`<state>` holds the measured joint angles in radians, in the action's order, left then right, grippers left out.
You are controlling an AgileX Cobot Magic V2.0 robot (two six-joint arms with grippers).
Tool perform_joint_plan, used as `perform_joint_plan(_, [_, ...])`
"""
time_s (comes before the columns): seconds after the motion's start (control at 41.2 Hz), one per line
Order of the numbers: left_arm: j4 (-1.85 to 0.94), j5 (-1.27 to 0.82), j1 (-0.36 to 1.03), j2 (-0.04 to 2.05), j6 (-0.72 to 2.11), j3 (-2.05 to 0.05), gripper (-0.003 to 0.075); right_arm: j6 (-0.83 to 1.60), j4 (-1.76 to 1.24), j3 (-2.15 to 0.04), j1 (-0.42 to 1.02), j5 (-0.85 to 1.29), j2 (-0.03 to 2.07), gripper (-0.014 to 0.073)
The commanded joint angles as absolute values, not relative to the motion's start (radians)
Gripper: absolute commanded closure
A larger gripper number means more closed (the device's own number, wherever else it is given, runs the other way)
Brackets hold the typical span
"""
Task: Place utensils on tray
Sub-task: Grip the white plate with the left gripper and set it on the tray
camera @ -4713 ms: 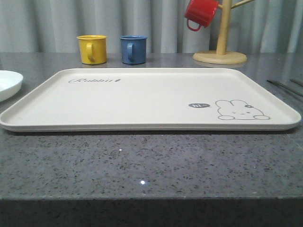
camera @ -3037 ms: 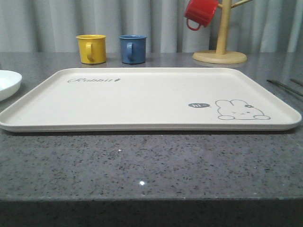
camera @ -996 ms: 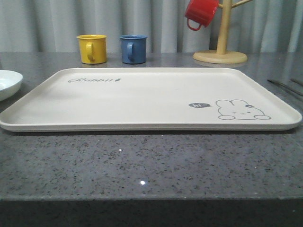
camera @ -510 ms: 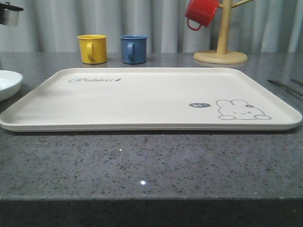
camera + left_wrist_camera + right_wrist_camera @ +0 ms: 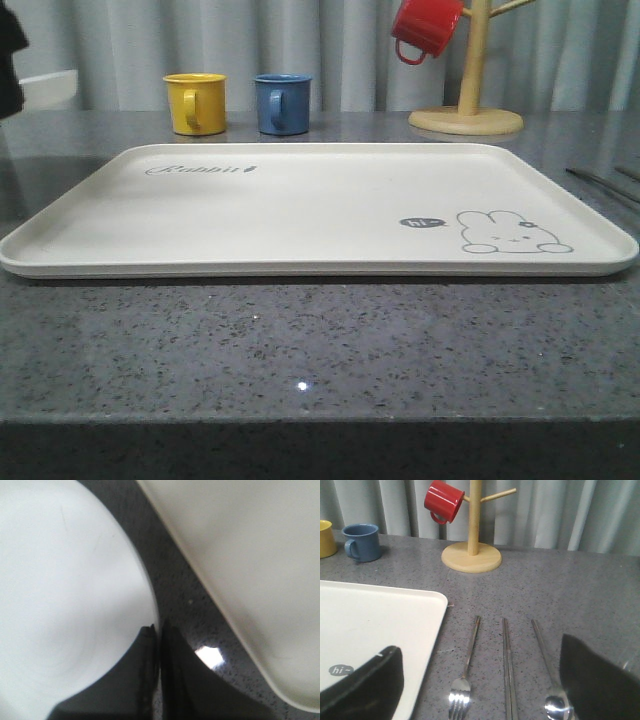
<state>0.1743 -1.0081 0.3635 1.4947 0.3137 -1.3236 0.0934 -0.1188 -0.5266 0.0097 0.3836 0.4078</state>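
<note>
Left gripper (image 5: 159, 630): we see its fingers pinched on the white plate (image 5: 65, 595) rim, cream tray (image 5: 250, 555) just beside. Right gripper (image 5: 480, 680) spread wide, empty, chopsticks (image 5: 507, 670) between its fingers.

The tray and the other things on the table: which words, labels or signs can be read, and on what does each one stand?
"Rabbit": grey script on the cream tray, at its far left corner.
"hi~": small dark speech bubble on the tray, beside the rabbit drawing; also readable in the right wrist view.
No text can be seen on the yellow mug, blue mug or red mug.
</note>
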Motion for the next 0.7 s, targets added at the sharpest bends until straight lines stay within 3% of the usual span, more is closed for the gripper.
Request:
perform_joint_plan(0.0, [0.201,-0.977,0.44,1.451,0.298,-1.4,0.0738,0.1,-0.122,-0.562,0.005,0.31,0.419,-0.0062])
perform_joint_plan(0.364, [0.196,-0.922,0.747,1.501,0.298,-1.416,0.0738,0.1,-0.122,-0.562,0.005,0.31,0.419,-0.0062])
perform_joint_plan(0.68, [0.102,-0.955,0.775,1.607,0.298,-1.416,0.0738,0.1,-0.122,-0.562,0.005,0.31,0.419,-0.0062])
